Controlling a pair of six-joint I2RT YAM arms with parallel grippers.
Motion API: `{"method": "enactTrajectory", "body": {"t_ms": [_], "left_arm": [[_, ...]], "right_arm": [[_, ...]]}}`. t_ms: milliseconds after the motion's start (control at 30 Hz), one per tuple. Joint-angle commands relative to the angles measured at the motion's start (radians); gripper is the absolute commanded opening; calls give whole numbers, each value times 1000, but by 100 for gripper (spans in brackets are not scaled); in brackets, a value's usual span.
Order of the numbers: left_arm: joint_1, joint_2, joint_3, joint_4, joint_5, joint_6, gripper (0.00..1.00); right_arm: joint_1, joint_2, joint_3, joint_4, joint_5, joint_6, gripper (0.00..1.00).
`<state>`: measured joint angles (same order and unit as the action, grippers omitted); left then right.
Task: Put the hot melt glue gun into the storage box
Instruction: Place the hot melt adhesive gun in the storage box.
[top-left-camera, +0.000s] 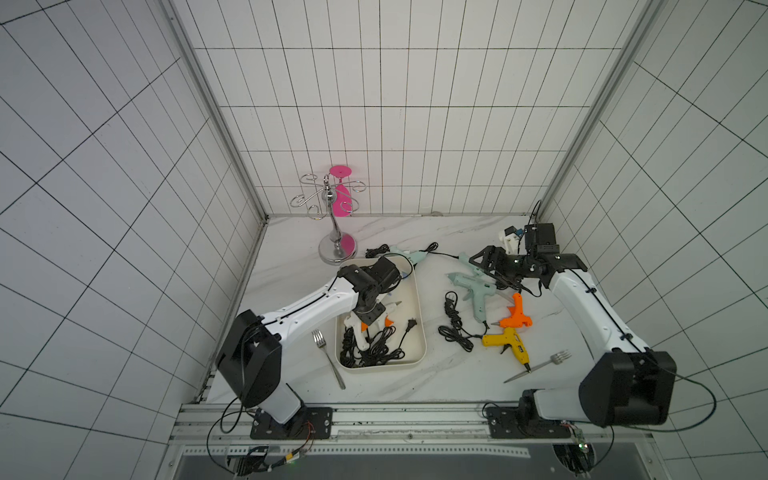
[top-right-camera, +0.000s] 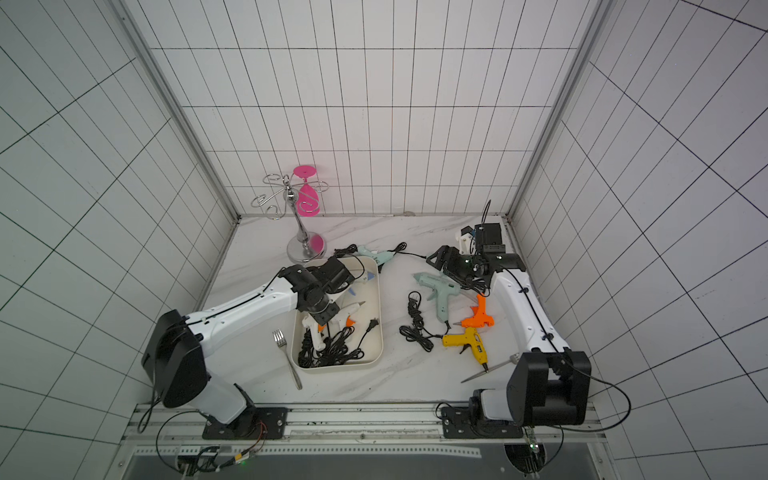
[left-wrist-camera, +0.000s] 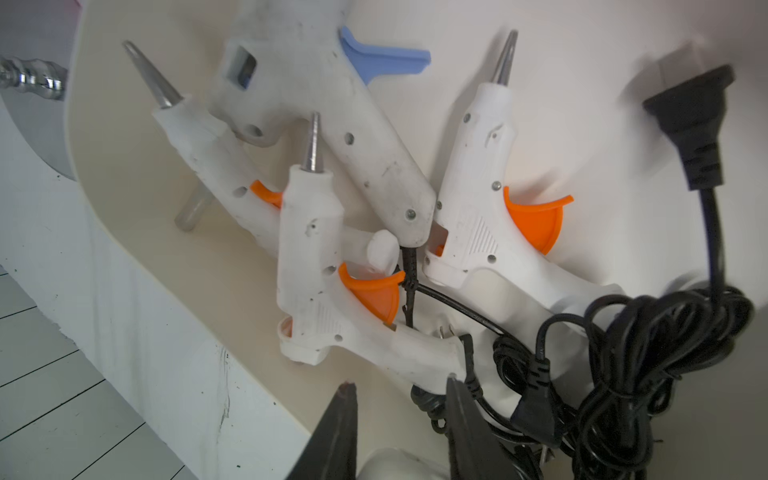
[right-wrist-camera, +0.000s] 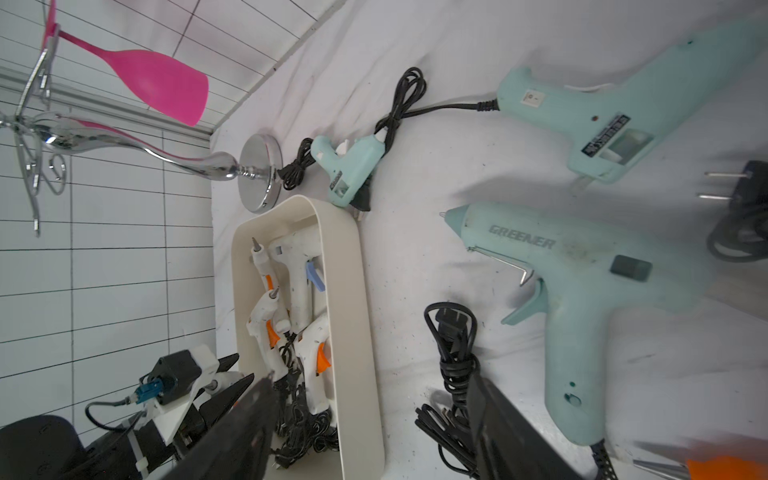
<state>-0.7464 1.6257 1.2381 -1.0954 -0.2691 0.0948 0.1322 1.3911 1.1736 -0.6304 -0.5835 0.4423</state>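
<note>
The mint GREENER glue gun (right-wrist-camera: 582, 286), likely light, stiff and slick, lies on the bench (top-left-camera: 415, 386) at 3 o'clock of the storage box (top-left-camera: 419, 307), near the wide-open, empty right end effector (right-wrist-camera: 368, 380); grasp its thick handle.

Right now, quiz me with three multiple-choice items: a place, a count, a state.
1. The yellow glue gun lies: A on the rack; B on the floor; C on the table.
2. Forks in view: A one; B two; C four.
3. Right gripper: A open, empty; B shut on a fork; C shut on a cable.
C: it lies flat beside the orange gun. B: one by the storage box, one by the yellow glue gun. A: fingers apart, nothing between.
</note>
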Motion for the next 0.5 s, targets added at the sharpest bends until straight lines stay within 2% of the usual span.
{"method": "enactTrajectory", "body": {"t_ms": [0, 233, 367, 467], "left_arm": [[-28, 76, 13, -65, -97, -58, 3], [-117, 239, 44, -123, -194, -191, 12], [-158, 236, 63, -152, -240, -268, 43], [-157, 190, 105, -174, -284, -299, 58]], "right_arm": [[8, 22, -37, -70, 108, -39, 75], [10, 84, -34, -134, 331, -78, 75], [25, 155, -2, -174, 404, -77, 74], [77, 166, -5, -193, 492, -102, 74]]}}
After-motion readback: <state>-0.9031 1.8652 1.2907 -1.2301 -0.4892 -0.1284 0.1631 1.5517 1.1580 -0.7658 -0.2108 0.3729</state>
